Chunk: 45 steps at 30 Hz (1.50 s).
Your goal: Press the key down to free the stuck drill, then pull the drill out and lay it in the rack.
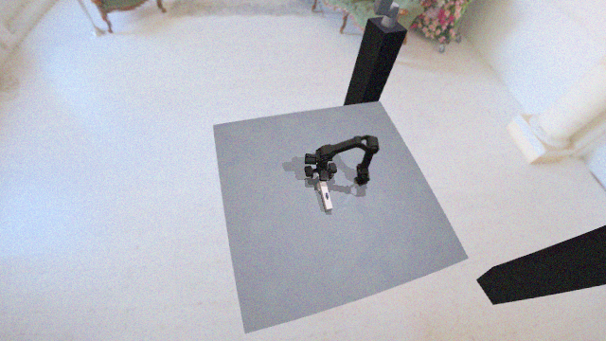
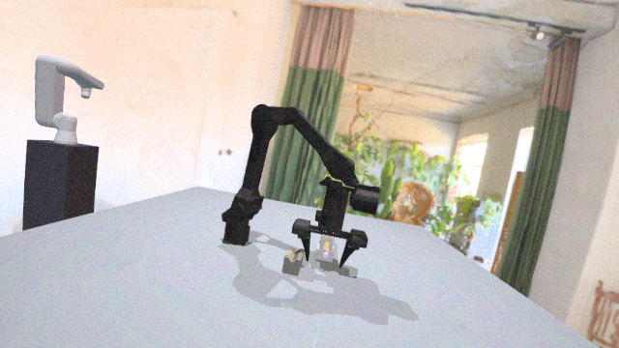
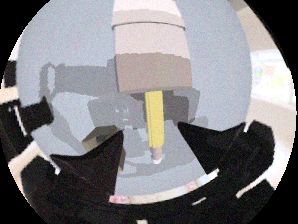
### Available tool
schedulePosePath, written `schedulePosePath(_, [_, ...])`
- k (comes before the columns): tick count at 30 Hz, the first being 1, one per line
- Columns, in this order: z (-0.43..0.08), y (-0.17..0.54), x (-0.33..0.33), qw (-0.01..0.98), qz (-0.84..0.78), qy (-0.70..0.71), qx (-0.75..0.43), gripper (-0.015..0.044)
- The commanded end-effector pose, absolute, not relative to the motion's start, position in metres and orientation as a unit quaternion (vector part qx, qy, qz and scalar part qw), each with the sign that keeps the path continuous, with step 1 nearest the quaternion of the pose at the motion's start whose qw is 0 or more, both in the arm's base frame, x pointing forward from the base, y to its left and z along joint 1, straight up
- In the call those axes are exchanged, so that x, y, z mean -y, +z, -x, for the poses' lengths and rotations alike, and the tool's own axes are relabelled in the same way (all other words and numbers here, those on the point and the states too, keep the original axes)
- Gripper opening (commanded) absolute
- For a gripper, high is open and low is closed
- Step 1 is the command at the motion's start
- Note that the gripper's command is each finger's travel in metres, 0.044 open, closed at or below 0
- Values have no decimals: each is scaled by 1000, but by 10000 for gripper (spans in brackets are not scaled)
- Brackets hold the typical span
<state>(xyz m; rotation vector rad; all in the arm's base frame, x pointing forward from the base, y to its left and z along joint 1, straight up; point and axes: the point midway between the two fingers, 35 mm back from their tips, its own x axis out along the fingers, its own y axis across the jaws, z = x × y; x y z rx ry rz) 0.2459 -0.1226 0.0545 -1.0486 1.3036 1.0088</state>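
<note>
The yellow drill [image 2: 327, 247] [image 3: 155, 117] sticks out of the end of the white housing [image 1: 329, 205] [image 3: 152, 40], its narrow pale tip pointing away from it. A dark blue oval [image 1: 327, 195] on the housing's top looks like the key; it is out of sight in the wrist view. My gripper [image 1: 323, 175] [image 2: 324, 263] [image 3: 150, 129] is open wide, one finger on each side of the drill, with gaps between. The rack [image 2: 292, 264] [image 3: 99, 138], a small olive-grey block with a notched top, stands just beside one finger.
The arm's base [image 1: 362, 177] [image 2: 236, 231] stands on the grey table top [image 1: 284, 265] [image 2: 121, 290], off to one side of the housing. Dark pedestals [image 1: 371, 66] [image 2: 60, 184] stand beyond the table's edge. The arm casts shadows around the rack and drill.
</note>
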Motion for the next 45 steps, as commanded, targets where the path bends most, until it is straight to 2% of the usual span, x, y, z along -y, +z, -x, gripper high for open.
schedulePosePath(1, [-246, 55, 123, 560, 445, 428, -553, 335])
schedulePosePath(13, [-246, 55, 123, 560, 445, 428, -553, 20])
schedulePosePath(16, [-246, 55, 123, 560, 445, 428, -553, 0])
schedulePosePath(45, [-241, 58, 141, 560, 444, 427, -554, 0])
